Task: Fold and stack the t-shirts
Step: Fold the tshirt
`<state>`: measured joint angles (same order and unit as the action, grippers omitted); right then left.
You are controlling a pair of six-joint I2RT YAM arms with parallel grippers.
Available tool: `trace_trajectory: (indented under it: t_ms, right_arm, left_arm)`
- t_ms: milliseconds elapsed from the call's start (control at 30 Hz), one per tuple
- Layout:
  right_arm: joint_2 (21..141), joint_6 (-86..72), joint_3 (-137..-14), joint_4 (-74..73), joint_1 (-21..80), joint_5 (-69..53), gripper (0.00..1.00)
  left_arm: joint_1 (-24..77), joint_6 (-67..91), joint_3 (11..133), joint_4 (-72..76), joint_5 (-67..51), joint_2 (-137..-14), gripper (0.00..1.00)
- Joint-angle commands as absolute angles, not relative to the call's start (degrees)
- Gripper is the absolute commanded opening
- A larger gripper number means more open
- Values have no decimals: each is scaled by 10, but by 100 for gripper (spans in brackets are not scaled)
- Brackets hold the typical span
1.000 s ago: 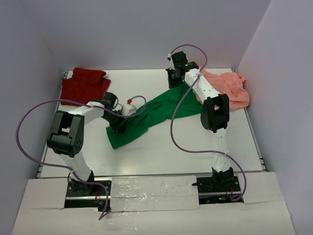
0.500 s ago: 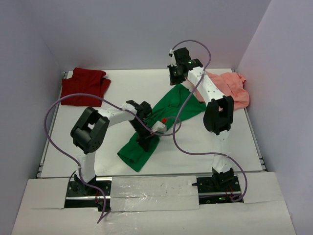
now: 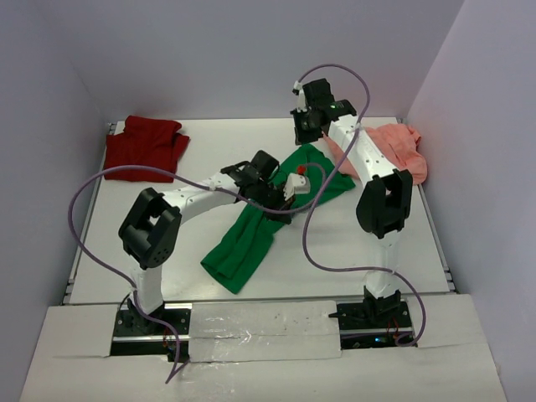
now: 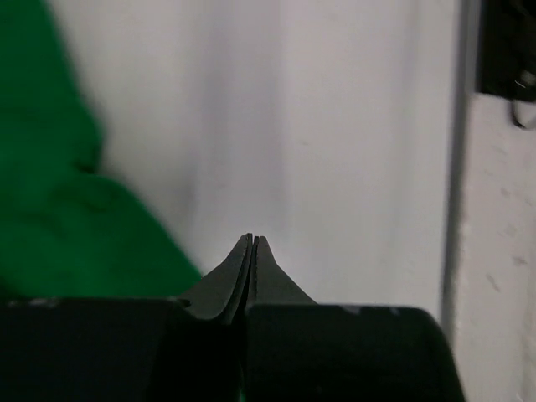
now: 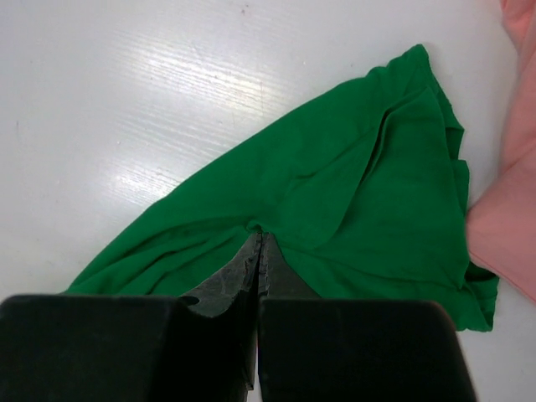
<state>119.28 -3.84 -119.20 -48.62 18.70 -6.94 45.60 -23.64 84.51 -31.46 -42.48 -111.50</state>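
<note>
Between the closed jaws of the right gripper (image 5: 259,236) sits nothing. Left gripper (image 4: 253,243) is closed too — green cloth to its left — grip unclear.

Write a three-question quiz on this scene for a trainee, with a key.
1. True or false: the red shirt lies apart from the other shirts.
2. The right gripper is shut on: A red shirt; B green shirt; C nothing.
3. Fill in: the green shirt's edge touches the ___ shirt.
Key: 1 true; 2 C; 3 pink shirt.
</note>
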Motion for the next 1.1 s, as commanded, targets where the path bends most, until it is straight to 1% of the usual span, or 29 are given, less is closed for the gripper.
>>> trace_trajectory:
  t_ms: [0, 100, 200, 300, 433, 467, 533, 567, 667, 700, 833, 867, 933, 967, 1000, 1067]
  right_arm:
    - [1150, -18, -1188, -478, 185, -75, 0]
    - [1137, -6, -1174, -473, 184, -69, 0]
    - [1098, 16, -1125, -443, 180, -59, 0]
    - [1047, 24, -1080, -415, 174, -48, 0]
    - [972, 37, -1036, -390, 164, -40, 0]
    - [961, 40, -1021, -382, 163, -32, 0]
    - [936, 47, -1010, -379, 159, -22, 0]
    - [928, 48, -1003, -378, 158, -12, 0]
    - [895, 52, -989, -369, 150, -6, 1]
    - [874, 49, -984, -364, 149, 19, 2]
    - [803, 51, -944, -298, 146, 100, 16]
    - [788, 54, -922, -260, 146, 118, 33]
    - [745, 67, -902, -222, 145, 153, 47]
    - [729, 68, -874, -172, 145, 168, 64]
    - [708, 76, -863, -151, 145, 183, 67]
    - [711, 82, -867, -140, 144, 187, 69]
  left_arm:
    - [443, -120, 826, -76, -290, -1070, 0]
    - [429, -85, 877, -38, -250, -1106, 0]
    - [418, -55, 911, 16, -244, -1149, 0]
    - [417, -60, 965, 18, -244, -1200, 0]
    - [415, -72, 1059, 0, -243, -1294, 0]
    - [411, -70, 1110, -24, -255, -1313, 0]
    - [406, -57, 1154, -53, -272, -1363, 0]
    - [403, -55, 1198, -63, -282, -1380, 0]
    - [402, -47, 1264, -103, -269, -1435, 0]
    - [401, -44, 1266, -104, -260, -1443, 0]
    - [396, -47, 1249, -101, -249, -1455, 0]
    - [394, -45, 1237, -97, -247, -1455, 0]
    - [389, -44, 1226, -98, -263, -1451, 0]
    - [390, -43, 1220, -99, -264, -1450, 0]
    - [389, -47, 1216, -109, -278, -1445, 0]
    - [387, -47, 1181, -90, -278, -1432, 0]
